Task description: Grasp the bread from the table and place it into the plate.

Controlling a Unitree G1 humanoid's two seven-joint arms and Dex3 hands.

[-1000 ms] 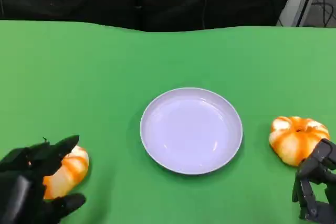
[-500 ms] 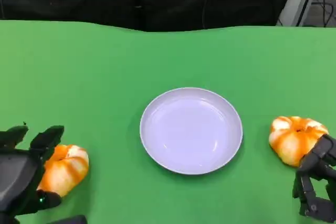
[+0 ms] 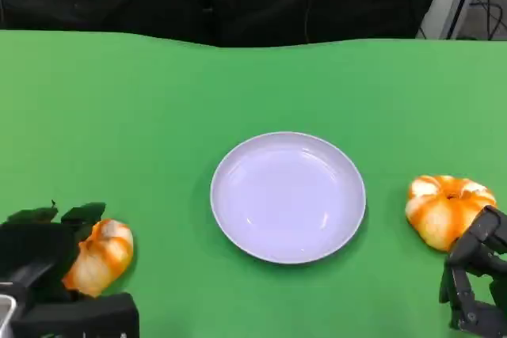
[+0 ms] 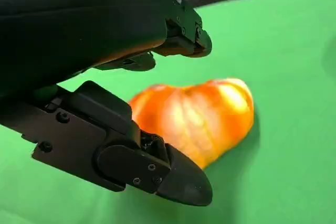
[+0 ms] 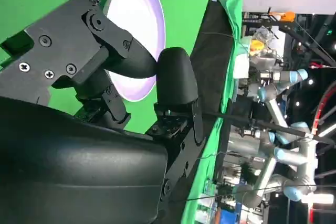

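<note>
The round white plate [image 3: 288, 197] sits mid-table on the green cloth [image 3: 158, 100]. Left of it, one orange-glazed bread roll [image 3: 101, 256] lies at my left hand [image 3: 36, 251]; right, another orange bun [image 3: 448, 209] lies before my right hand [image 3: 475, 279].

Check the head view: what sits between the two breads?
The plate lies between the left bread and the right bread, with bare green table on either side of it.
</note>
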